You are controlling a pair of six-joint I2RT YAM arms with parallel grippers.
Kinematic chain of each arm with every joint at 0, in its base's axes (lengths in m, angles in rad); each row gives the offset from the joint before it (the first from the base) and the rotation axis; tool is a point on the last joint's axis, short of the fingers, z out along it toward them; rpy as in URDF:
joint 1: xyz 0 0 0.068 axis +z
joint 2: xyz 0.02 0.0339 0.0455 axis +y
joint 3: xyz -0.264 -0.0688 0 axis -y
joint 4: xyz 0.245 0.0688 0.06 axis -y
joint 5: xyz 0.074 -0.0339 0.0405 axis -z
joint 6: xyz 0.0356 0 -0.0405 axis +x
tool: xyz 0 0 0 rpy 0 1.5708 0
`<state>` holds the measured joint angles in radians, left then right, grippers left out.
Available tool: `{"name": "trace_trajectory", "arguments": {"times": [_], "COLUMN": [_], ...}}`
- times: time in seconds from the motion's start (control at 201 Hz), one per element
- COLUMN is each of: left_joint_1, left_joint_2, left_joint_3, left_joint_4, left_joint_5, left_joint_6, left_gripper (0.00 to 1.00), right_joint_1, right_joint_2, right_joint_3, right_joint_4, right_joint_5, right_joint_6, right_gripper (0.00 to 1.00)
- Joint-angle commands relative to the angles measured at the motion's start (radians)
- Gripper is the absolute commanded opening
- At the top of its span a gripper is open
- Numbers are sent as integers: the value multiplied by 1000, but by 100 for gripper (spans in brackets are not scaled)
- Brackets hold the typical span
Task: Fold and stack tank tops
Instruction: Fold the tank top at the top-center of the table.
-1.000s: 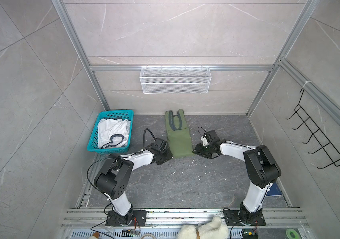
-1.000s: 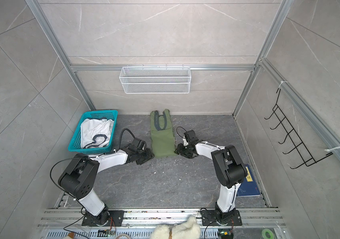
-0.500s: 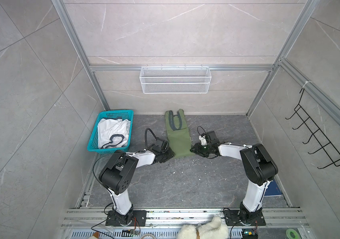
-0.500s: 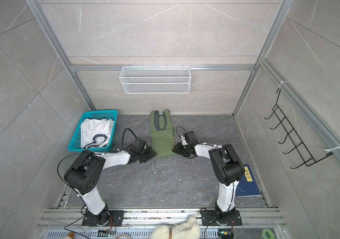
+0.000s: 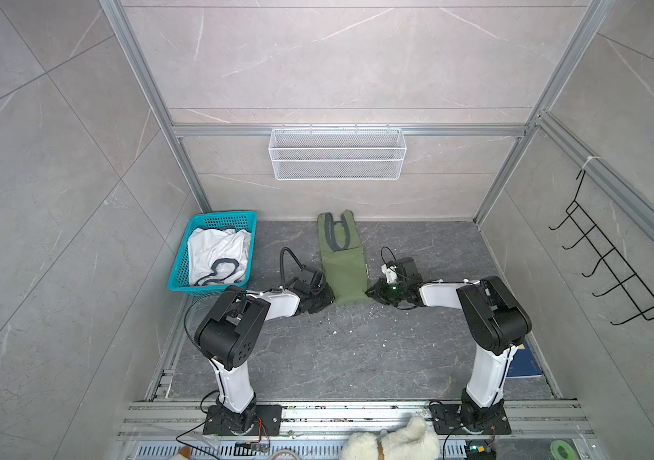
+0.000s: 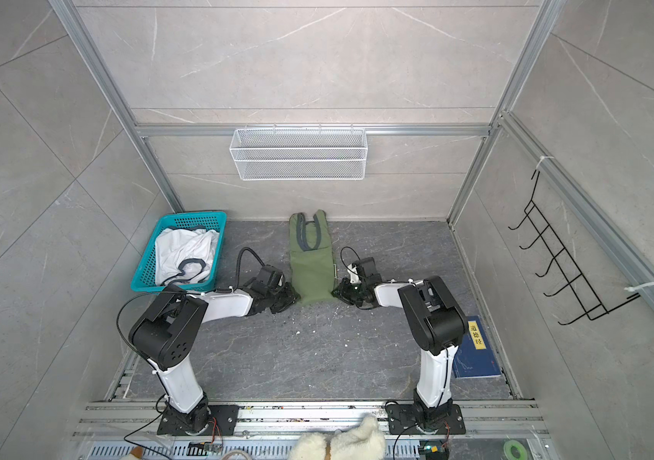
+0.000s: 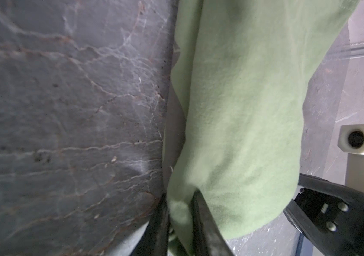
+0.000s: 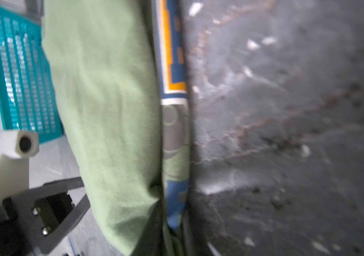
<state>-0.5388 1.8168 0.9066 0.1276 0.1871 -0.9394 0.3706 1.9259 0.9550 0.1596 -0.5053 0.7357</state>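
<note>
Scanning from the left, we saw the white tank top (image 5: 217, 255) bunched in the teal basket (image 5: 213, 287), then our left gripper (image 7: 180, 200) pinched narrow on the near left corner of the olive tank top (image 5: 343, 275), which lay folded lengthwise on the grey floor (image 5: 357, 358), straps at the far end. Our right gripper (image 8: 172, 215) was clamped on the opposite near corner, seemingly catching the printed layer too, though that view was blurred.

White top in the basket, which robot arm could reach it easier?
Left, probably. The basket holding the white top sits nearer the left gripper; the right gripper is beyond the green top.
</note>
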Motion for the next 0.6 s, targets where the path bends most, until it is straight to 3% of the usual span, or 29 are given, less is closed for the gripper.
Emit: {"name": "trace_trajectory", "arguments": {"times": [0.0,0.209,0.418,0.592], "left_joint_1": [-1,-41,-154,-240], "left_joint_2": [-13,-131,-362,-518], "left_joint_3": [-14,-76,-185,-198], "left_joint_4": [-33,-95,-235,-341], "left_joint_5": [-4,-30,-123,-203], "left_joint_6": [-3,-11,-81,-167], "left_gripper": [14,0,0,0], "right_joint_1": [6,5,6,16], "right_joint_2": [-8,-156,-433,-673], "right_joint_3": [-52,-155,-317,-379], "right_joint_4": [-73,-129,-271,-408], "right_joint_5": [28,59,111,111], "right_joint_6": [19,20,29,76], "right_gripper": [11,1,0,0]}}
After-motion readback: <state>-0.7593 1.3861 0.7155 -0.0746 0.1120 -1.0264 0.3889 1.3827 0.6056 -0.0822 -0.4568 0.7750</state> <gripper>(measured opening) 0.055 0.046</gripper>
